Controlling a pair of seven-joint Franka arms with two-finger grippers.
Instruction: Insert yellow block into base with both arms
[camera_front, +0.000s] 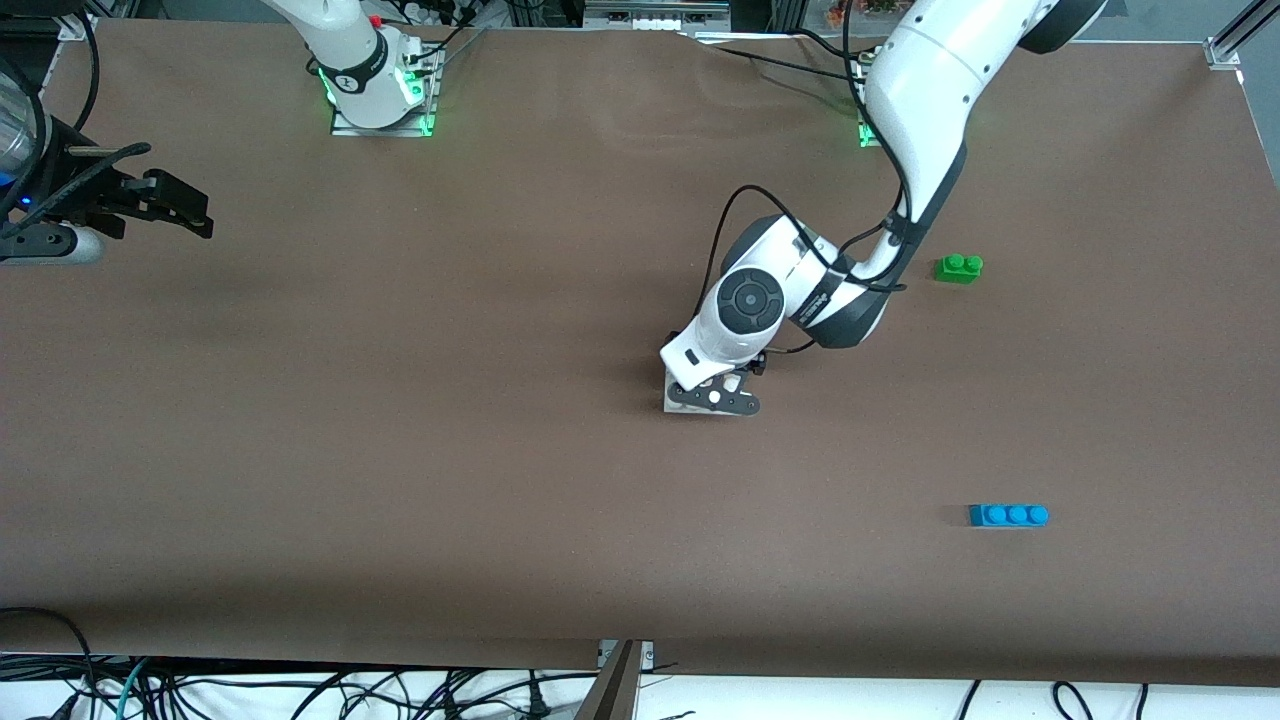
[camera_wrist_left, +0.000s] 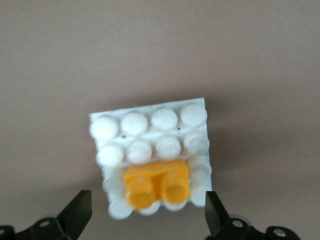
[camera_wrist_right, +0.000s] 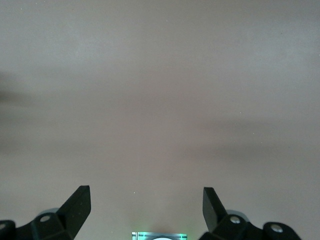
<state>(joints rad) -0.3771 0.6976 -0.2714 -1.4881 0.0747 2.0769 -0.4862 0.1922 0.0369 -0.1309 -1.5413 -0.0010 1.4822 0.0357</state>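
The yellow block (camera_wrist_left: 157, 182) sits on the white studded base (camera_wrist_left: 150, 132), one row in from one edge. My left gripper (camera_wrist_left: 147, 215) is open and hangs over them, one finger on each side of the base, touching neither. In the front view the left gripper (camera_front: 712, 398) is over the middle of the table and covers most of the base (camera_front: 674, 402); the yellow block is hidden there. My right gripper (camera_front: 200, 210) is open and empty, in the air over the right arm's end of the table. Its wrist view (camera_wrist_right: 146, 205) shows mostly bare brown table.
A green two-stud brick (camera_front: 958, 268) lies toward the left arm's end of the table. A blue three-stud brick (camera_front: 1008, 515) lies nearer to the front camera. The right arm's lit mount (camera_wrist_right: 159, 236) shows at the edge of the right wrist view.
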